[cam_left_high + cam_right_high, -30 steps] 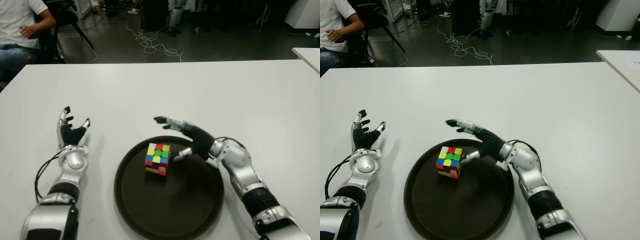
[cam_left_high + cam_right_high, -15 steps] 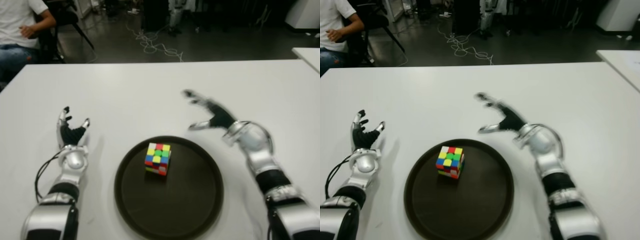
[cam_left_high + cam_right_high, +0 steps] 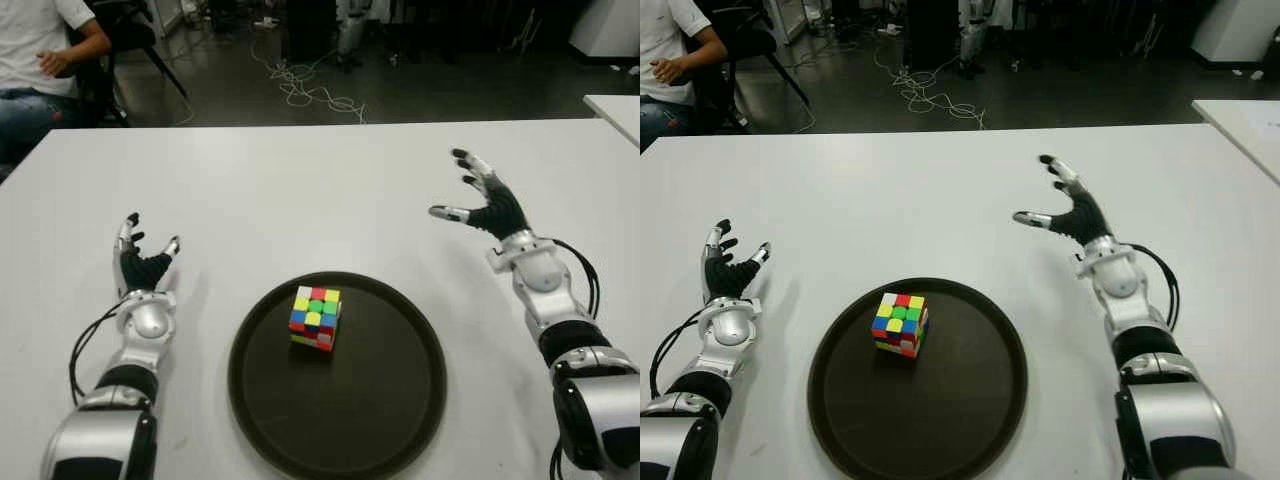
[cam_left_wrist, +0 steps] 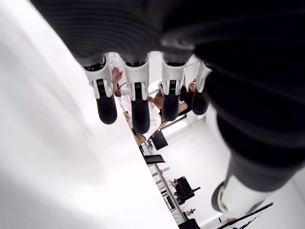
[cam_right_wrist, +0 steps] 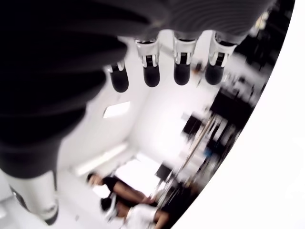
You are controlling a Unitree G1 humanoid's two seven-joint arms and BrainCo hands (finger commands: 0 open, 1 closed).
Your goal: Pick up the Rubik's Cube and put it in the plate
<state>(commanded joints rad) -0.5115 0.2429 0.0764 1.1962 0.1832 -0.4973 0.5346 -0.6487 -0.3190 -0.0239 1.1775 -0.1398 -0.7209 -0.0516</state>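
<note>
On the far left, beyond the table edge, a seated person (image 3: 40, 60) is partly in view. Nearer, the left hand (image 3: 143, 268) shows over the white table (image 3: 300, 190), well to the left of the plate, its fingers (image 4: 138, 107) spread and straight with nothing between them (idle, by the look of it). At the middle sits the dark round plate (image 3: 400, 400), and the Rubik's Cube (image 3: 316, 318) stands inside it, toward its left-rear part, flat on its base and touched by neither hand. To the right, the right hand (image 3: 485, 205) is raised above the table, beyond and to the right of the plate's rim and well apart from the cube; its fingers (image 5: 151, 71) are extended and splayed, holding nothing. Judging from how things lie, the placing is done: the cube is in the plate and released. Nothing of the task appears left, save perhaps bringing the right arm to rest.
</note>
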